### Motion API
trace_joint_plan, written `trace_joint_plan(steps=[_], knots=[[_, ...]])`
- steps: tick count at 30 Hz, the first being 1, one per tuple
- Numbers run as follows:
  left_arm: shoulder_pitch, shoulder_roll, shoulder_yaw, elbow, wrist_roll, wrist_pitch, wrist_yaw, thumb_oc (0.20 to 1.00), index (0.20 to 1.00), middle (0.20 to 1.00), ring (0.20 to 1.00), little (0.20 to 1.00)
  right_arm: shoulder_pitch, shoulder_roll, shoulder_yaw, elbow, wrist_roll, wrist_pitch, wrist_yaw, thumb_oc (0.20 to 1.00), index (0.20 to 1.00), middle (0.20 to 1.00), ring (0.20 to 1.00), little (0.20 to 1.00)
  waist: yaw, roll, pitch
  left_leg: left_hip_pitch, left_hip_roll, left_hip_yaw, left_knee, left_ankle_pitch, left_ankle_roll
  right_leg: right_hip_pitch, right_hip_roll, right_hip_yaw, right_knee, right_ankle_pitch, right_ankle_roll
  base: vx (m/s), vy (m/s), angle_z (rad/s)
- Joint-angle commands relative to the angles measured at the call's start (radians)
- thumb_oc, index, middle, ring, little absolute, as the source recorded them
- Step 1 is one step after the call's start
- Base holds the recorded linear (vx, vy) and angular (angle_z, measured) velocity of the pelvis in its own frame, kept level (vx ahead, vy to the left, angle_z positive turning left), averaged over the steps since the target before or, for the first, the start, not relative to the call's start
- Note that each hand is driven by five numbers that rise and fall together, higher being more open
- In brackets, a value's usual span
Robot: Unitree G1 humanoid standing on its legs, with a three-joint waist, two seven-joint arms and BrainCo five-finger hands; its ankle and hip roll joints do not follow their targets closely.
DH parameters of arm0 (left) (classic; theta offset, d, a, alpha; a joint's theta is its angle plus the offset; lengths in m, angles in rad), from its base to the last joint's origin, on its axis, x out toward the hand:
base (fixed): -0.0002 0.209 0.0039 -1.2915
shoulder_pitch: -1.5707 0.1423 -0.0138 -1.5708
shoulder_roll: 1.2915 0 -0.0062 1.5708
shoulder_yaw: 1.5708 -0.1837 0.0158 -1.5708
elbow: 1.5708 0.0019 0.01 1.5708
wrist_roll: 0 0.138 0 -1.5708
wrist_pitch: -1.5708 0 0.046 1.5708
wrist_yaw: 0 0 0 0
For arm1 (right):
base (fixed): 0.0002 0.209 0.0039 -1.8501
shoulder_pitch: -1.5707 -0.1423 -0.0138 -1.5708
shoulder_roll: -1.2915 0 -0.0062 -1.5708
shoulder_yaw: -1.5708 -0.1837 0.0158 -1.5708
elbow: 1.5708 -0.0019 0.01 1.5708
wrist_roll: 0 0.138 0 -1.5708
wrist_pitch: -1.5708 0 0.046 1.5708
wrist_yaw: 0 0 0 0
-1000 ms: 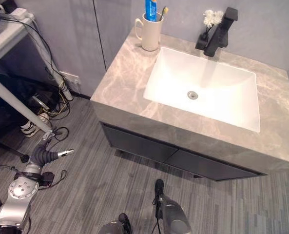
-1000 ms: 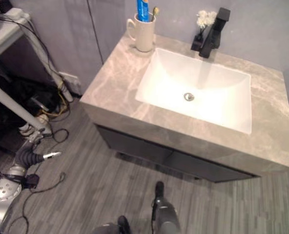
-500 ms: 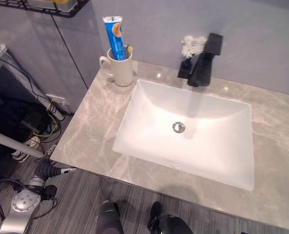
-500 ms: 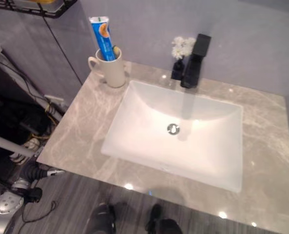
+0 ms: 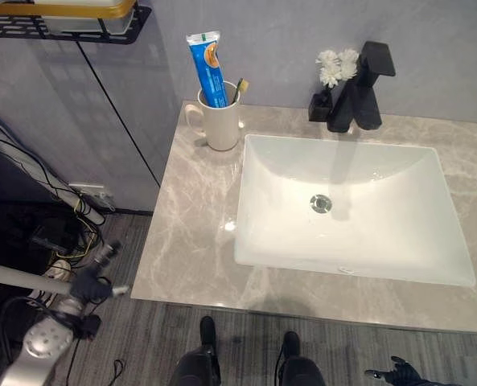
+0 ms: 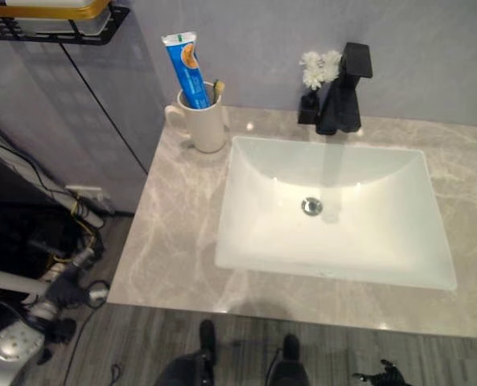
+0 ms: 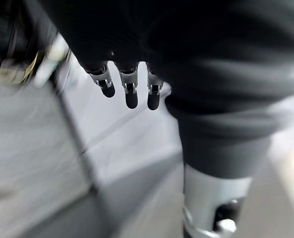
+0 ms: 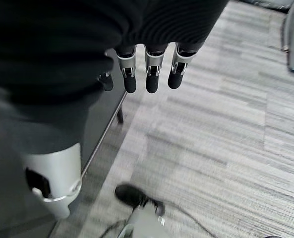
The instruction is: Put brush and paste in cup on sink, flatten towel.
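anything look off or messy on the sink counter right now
Nothing stands out. The cup stands upright at the counter's back left corner, with the toothpaste and brush leaning inside it. The basin looks clean, and no spill or towel is visible there.

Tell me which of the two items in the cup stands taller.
The blue toothpaste tube: it rises well above the cup rim, while the toothbrush only just pokes out beside it.
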Motion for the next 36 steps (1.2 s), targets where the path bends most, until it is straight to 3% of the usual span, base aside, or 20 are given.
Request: trace_joint_plan(steps=[1,3,4,5,6,9,10,12,15,17,23,36], knots=[[-0.041,-0.007,0.058,-0.023,-0.023,-0.063,0.027,1.000,1.000,1.000,1.000,1.000,-0.029,-0.057,0.022,-0.029,-0.020,-0.010,-0.024,1.000,1.000,1.000,1.000,1.000,-0.015,0.013,-0.056,0.005,0.073,-0.026,0.108,-0.080,-0.023,-0.043,0.002,-0.035,0.049,0.044,0.019,0.07,0.016,-0.04],[-0.035,0.011,0.055,-0.066,-0.019,-0.075,0.019,1.000,1.000,1.000,1.000,1.000,-0.050,-0.069,0.041,-0.070,-0.028,-0.020,-0.029,1.000,1.000,1.000,1.000,1.000,-0.007,0.008,-0.070,0.018,0.075,-0.040,0.067,-0.059,-0.031,-0.035,0.005,-0.042,0.043,0.038,0.019,0.03,-0.029,0.04],[-0.043,0.032,0.055,-0.102,-0.021,-0.090,0.017,0.693,0.693,0.693,0.693,0.693,-0.060,-0.085,0.047,-0.100,-0.034,-0.029,-0.033,1.000,1.000,1.000,1.000,1.000,-0.003,0.006,-0.078,0.026,0.078,-0.050,0.036,-0.044,-0.037,-0.031,0.011,-0.054,0.034,0.033,0.018,-0.01,-0.054,0.13],[-0.043,0.032,0.056,-0.103,-0.022,-0.090,0.016,0.536,0.536,0.536,0.536,0.536,-0.059,-0.085,0.047,-0.100,-0.034,-0.029,-0.033,1.000,1.000,1.000,1.000,1.000,-0.004,0.007,-0.078,0.027,0.078,-0.051,0.034,-0.043,-0.037,-0.030,0.011,-0.055,0.033,0.033,0.018,0.01,-0.056,0.31],[-0.047,0.046,0.053,-0.123,-0.036,-0.095,0.008,0.200,0.200,0.200,0.200,0.200,-0.065,-0.089,0.062,-0.089,-0.049,-0.029,-0.035,1.000,1.000,1.000,1.000,1.000,-0.001,0.008,-0.082,0.033,0.081,-0.052,0.023,-0.037,-0.040,-0.026,0.012,-0.062,0.027,0.032,0.018,0.01,-0.053,0.44],[-0.097,0.158,0.033,-0.233,-0.119,-0.106,-0.027,0.200,0.200,0.200,0.200,0.200,-0.137,-0.131,0.110,-0.076,-0.080,-0.018,-0.048,1.000,1.000,1.000,1.000,1.000,0.002,0.024,-0.085,0.039,0.095,-0.047,-0.014,-0.005,-0.056,-0.026,0.023,-0.068,0.002,0.042,0.015,-0.03,-0.083,0.21],[-0.099,0.159,0.032,-0.232,-0.119,-0.106,-0.027,0.200,0.200,0.200,0.200,0.200,-0.138,-0.130,0.109,-0.075,-0.080,-0.019,-0.049,1.000,1.000,1.000,1.000,1.000,0.003,0.024,-0.084,0.040,0.096,-0.046,-0.016,-0.004,-0.057,-0.026,0.024,-0.067,0.002,0.043,0.014,-0.13,-0.083,-0.06],[-0.247,0.239,-0.077,-0.260,-0.168,-0.109,-0.032,0.200,0.200,0.200,0.200,0.200,-0.240,-0.161,0.130,-0.062,-0.062,-0.008,-0.096,1.000,1.000,1.000,1.000,1.000,-0.014,0.056,-0.046,0.000,0.103,-0.041,-0.012,0.019,-0.067,-0.078,0.028,-0.049,0.000,0.058,0.011,-0.23,-0.030,-0.07],[-0.329,0.244,-0.145,-0.247,-0.150,-0.100,-0.019,0.200,0.200,0.200,0.200,0.200,-0.250,-0.155,0.130,-0.089,-0.060,-0.005,-0.116,1.000,1.000,1.000,1.000,1.000,-0.020,0.079,-0.035,-0.012,0.110,-0.032,-0.029,0.035,-0.073,-0.093,0.032,-0.039,-0.021,0.072,0.008,-0.10,-0.005,-0.21],[-0.478,0.202,-0.263,-0.169,-0.152,-0.086,0.016,0.200,0.200,0.200,0.200,0.200,-0.236,-0.119,0.157,-0.128,-0.048,0.004,-0.127,1.000,1.000,1.000,1.000,1.000,-0.057,0.119,-0.018,-0.023,0.115,0.005,-0.058,0.053,-0.078,-0.144,0.037,0.003,-0.045,0.097,0.010,-0.04,0.009,-0.44],[-0.643,0.155,-0.356,-0.013,-0.121,-0.068,0.064,0.200,0.200,0.200,0.200,0.200,-0.259,-0.107,0.209,-0.114,-0.129,0.029,-0.164,1.000,1.000,1.000,1.000,1.000,-0.085,0.157,0.004,-0.064,0.124,0.042,-0.067,0.066,-0.087,-0.224,0.043,0.060,-0.064,0.124,0.012,-0.03,-0.013,-0.38],[-0.819,0.085,-0.402,0.245,-0.015,-0.030,0.171,0.200,0.200,0.200,0.200,0.200,-0.294,-0.087,0.204,-0.067,-0.046,0.039,-0.195,1.000,1.000,1.000,1.000,1.000,-0.112,0.167,0.007,-0.125,0.132,0.081,-0.067,0.077,-0.099,-0.325,0.048,0.112,-0.064,0.147,0.012,0.02,-0.028,-0.14]])
